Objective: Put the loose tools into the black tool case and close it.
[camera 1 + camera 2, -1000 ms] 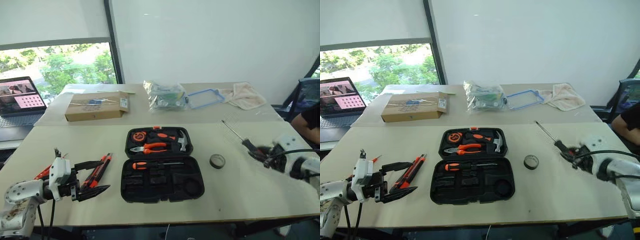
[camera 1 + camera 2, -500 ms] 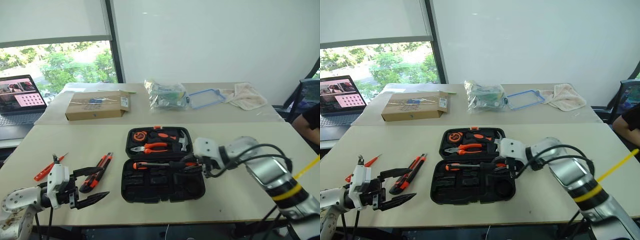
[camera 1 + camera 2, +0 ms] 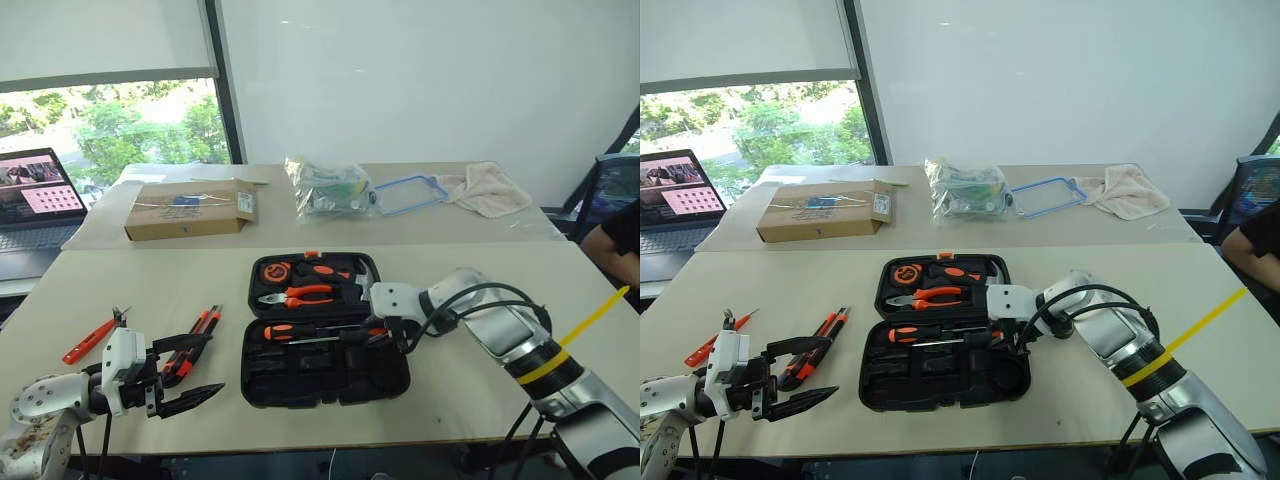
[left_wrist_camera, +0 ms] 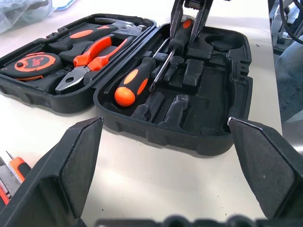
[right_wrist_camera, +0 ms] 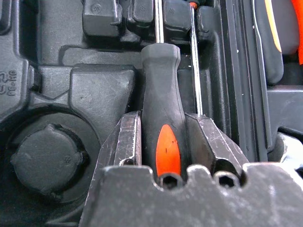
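- Reaching in from the right side of the table [image 3: 150,280], the right gripper [image 3: 385,334] sits over the near half of the open black tool case [image 3: 325,372], its fingers clamped on the handle of a black-and-orange screwdriver [image 5: 162,124].
- From the head views that tool is mostly hidden under the wrist; the right wrist view shows the two metal pads pressed on either side of the handle and the shaft running on over the moulded recesses.
- That same close view shows a second, thinner shaft [image 5: 194,61] lying just beside the held one.
- The left wrist view makes it plain this belongs to another black-and-orange screwdriver [image 4: 136,84] already lying in the case along the hinge.
- The far half holds the orange-handled pliers [image 3: 297,295] and the hammer [image 3: 364,284].
- At the near left corner the left gripper [image 3: 190,372] hovers with its fingers spread wide and nothing between them.
- Just beyond it on the table lie the utility knife [image 3: 192,342] and the slim orange screwdriver [image 3: 90,339], both outside the case.
- A second ago the right arm was far out at the right edge, carrying the screwdriver well clear of the case; now it has swung across and down to it.
- The tape roll that lay in the open to the right of the case a second ago is now hidden behind that arm.
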